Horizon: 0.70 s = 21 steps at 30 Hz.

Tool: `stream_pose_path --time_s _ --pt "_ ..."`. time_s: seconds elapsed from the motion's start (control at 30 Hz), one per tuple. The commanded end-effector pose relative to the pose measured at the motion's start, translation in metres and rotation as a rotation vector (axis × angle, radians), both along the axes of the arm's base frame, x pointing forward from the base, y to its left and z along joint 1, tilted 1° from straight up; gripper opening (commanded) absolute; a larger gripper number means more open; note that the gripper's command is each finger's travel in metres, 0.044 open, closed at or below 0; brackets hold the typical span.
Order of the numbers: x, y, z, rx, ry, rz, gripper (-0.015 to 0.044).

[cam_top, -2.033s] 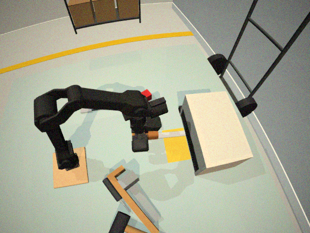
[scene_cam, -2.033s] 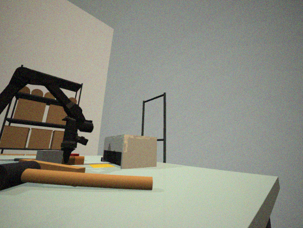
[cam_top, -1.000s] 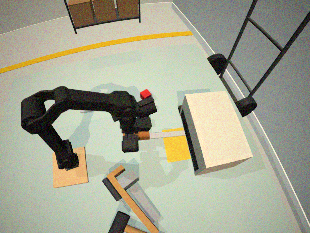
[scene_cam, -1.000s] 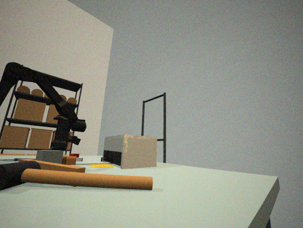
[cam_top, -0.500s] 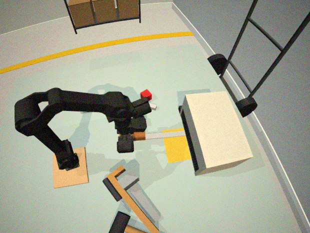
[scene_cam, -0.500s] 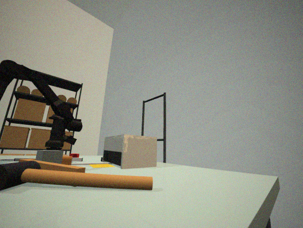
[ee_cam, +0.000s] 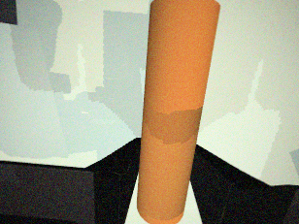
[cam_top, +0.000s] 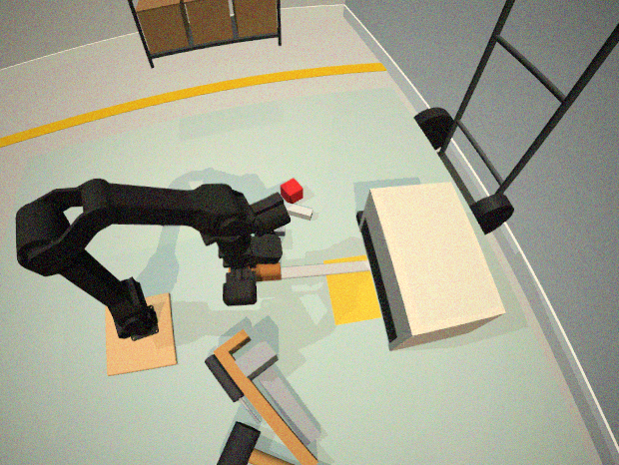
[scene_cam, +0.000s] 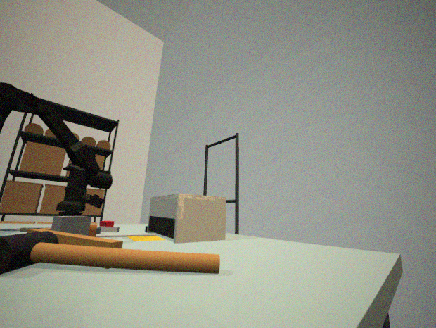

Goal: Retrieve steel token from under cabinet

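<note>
Steel token: could not be made out in any view; whereabouts uncertain, the cabinet's underside being hidden. Nearest the arm's base, the gripper was closed around an orange handle; its fingertips were masked from above. Orange angled bar and grey block lay to one side, apart from the handle. On the other side, red cube sat near a pale bar, partly covered by the arm. Farther out, pale shaft crossed one end of the yellow area, leaving room between area and angled bar. Shaft's far end was cut off from sight at the cabinet's front edge; slot interior too dark to read.
</note>
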<state>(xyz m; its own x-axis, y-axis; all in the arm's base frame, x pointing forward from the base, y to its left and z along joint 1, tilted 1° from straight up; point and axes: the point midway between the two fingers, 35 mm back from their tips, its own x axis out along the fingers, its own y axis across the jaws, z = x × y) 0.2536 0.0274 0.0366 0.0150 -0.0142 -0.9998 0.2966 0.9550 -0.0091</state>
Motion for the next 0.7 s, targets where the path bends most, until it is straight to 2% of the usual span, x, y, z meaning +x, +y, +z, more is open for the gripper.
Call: stream_pose_path --time_s 0.0,0.37,0.67 --pt "-0.006 0.002 -0.001 0.000 0.002 -0.003 0.0000" --pt "-0.021 0.007 -0.001 0.001 0.003 -0.003 0.0000" --pt "-0.017 0.010 0.000 0.001 0.001 -0.015 0.0000"
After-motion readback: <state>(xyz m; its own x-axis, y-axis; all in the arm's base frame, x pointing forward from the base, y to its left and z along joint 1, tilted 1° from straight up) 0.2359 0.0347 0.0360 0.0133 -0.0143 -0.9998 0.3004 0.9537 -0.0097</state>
